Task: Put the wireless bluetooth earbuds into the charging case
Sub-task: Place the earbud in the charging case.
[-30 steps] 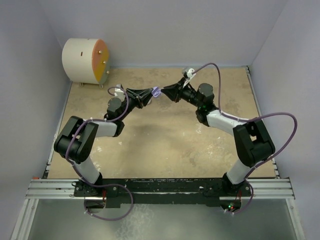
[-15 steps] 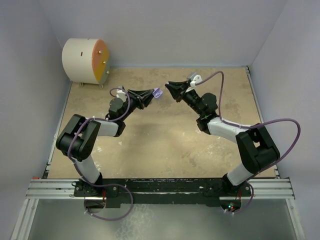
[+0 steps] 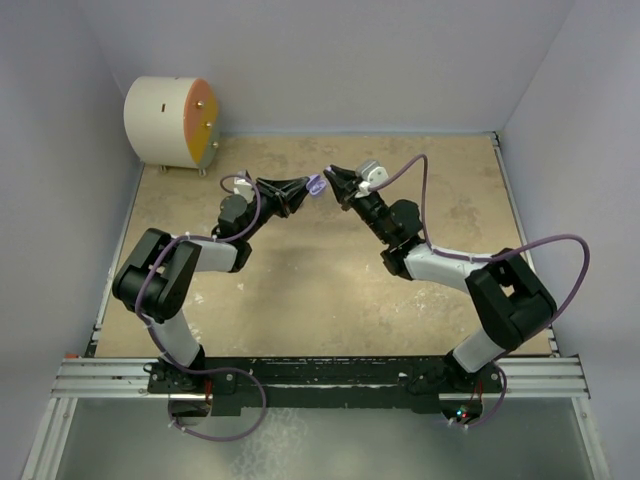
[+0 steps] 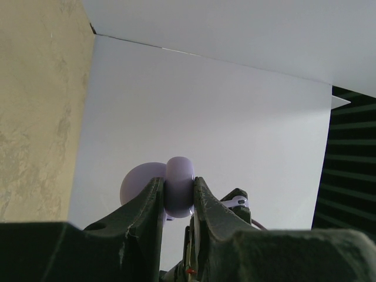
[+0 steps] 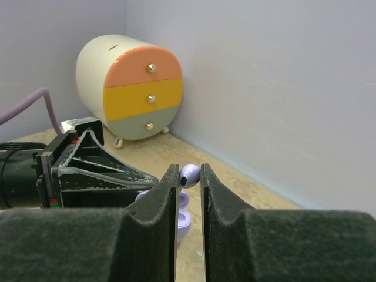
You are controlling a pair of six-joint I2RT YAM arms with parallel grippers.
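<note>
Now the case is clamped in the left end effector, held clear of the table. An earbud is pinched in the right end effector, just beside the case. If misaligned, the earbud could be jammed against the case, knocked loose and dropped.

Just beside the charging case, my right end effector hides all of the earbud but its rounded head. The case itself shows part of its open shape here; from above, its halves are too small to tell apart.
</note>
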